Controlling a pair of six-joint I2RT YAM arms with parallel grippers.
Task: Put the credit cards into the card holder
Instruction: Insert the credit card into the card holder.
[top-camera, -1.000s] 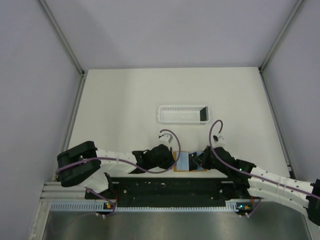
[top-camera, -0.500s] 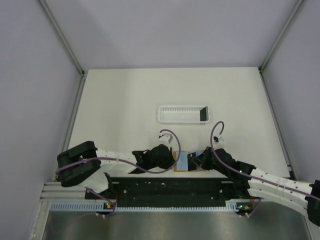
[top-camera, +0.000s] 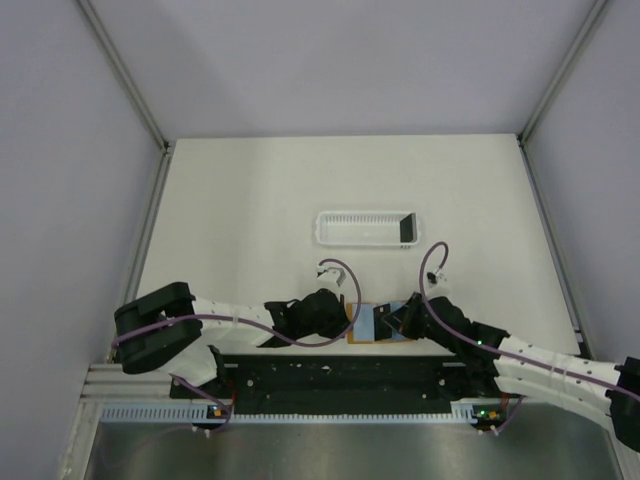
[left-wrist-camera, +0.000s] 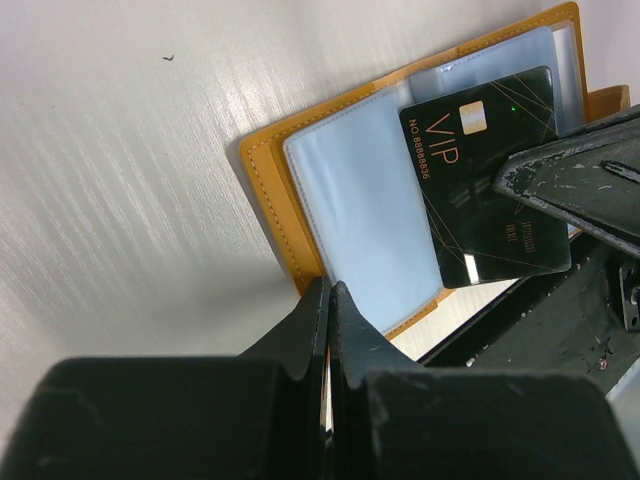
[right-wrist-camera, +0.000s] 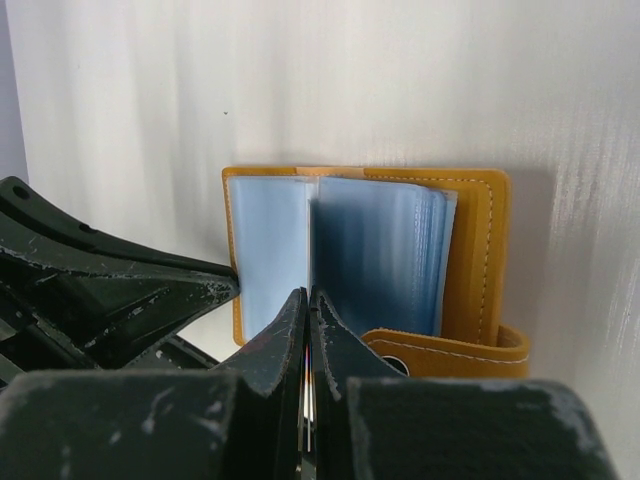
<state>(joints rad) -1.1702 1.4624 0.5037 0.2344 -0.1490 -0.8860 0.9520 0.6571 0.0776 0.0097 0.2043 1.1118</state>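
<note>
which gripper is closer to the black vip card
Right. The right gripper is shut on the card at its end, over the open holder. The left gripper is shut on the holder's corner, beside the card but not touching it.

The left arm (top-camera: 235, 316) and right arm (top-camera: 550, 362) are white tubes with black joints (top-camera: 150, 325); purple cables (top-camera: 338, 265) loop along both.

Orange card holder (left-wrist-camera: 268, 185) open flat; black VIP card (left-wrist-camera: 480, 180) tilted across blue sleeves (left-wrist-camera: 360, 220), maybe part-inserted.
</note>
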